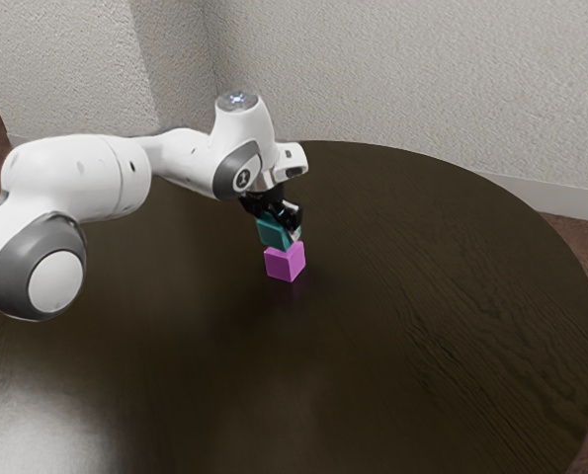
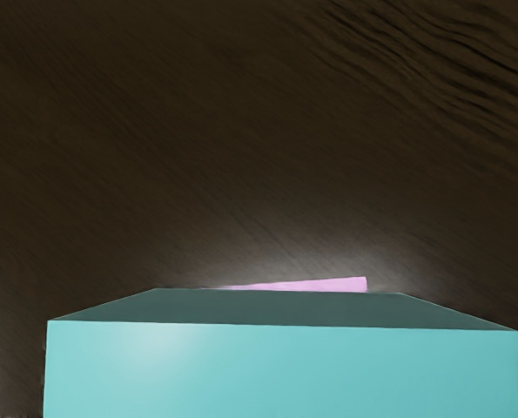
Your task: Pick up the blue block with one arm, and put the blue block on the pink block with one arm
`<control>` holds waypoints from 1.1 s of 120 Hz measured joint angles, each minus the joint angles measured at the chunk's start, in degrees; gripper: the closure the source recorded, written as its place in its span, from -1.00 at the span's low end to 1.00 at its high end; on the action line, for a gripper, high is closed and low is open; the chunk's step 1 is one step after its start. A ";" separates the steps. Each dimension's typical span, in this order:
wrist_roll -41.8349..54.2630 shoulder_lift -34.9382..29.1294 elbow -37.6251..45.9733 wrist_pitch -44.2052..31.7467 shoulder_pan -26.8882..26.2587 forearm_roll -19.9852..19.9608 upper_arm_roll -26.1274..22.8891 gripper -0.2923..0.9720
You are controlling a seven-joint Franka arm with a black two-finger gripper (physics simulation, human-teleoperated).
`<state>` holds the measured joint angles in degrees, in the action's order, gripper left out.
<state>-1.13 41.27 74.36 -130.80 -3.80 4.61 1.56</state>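
A pink block [image 1: 285, 263] rests near the middle of the dark round table [image 1: 422, 326]. Directly on top of it sits the blue-teal block [image 1: 273, 233], slightly tilted, with my black gripper [image 1: 277, 223] closed around it from above. In the wrist view the teal block [image 2: 280, 366] looms large just under my hand, and a thin sliver of the pink block [image 2: 315, 285] peeks out past its far edge. I cannot tell whether the teal block's underside fully touches the pink one.
The white arm [image 1: 126, 183] stretches in from the exterior view's left over the table. A light textured wall [image 1: 422, 69] stands behind the table, and the table's curved edge [image 1: 570, 267] runs along the exterior view's right.
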 joint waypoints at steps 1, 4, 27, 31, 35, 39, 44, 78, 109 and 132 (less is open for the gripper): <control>0.01 0.06 -0.02 0.01 0.00 -0.02 0.00 0.06; 0.03 0.23 -0.06 0.03 0.03 -0.08 0.00 0.06; 0.16 1.31 -0.13 0.07 0.07 -0.40 -0.05 0.05; 0.18 1.47 -0.13 0.06 0.06 -0.50 -0.07 0.05; 0.20 1.61 -0.13 0.06 0.06 -0.56 -0.08 0.05; 0.22 1.66 -0.15 0.06 0.08 -0.61 -0.08 0.05; 0.25 1.70 -0.23 0.05 0.09 -0.65 -0.09 0.05; 0.84 2.62 -2.67 0.17 0.67 -1.30 0.00 -0.09; 2.61 1.22 -2.37 0.53 0.68 -3.22 -0.09 -0.37; 3.25 -27.41 17.26 3.48 -1.38 -4.78 1.32 -0.47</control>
<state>2.13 13.86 91.63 -127.32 -5.18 -0.18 2.89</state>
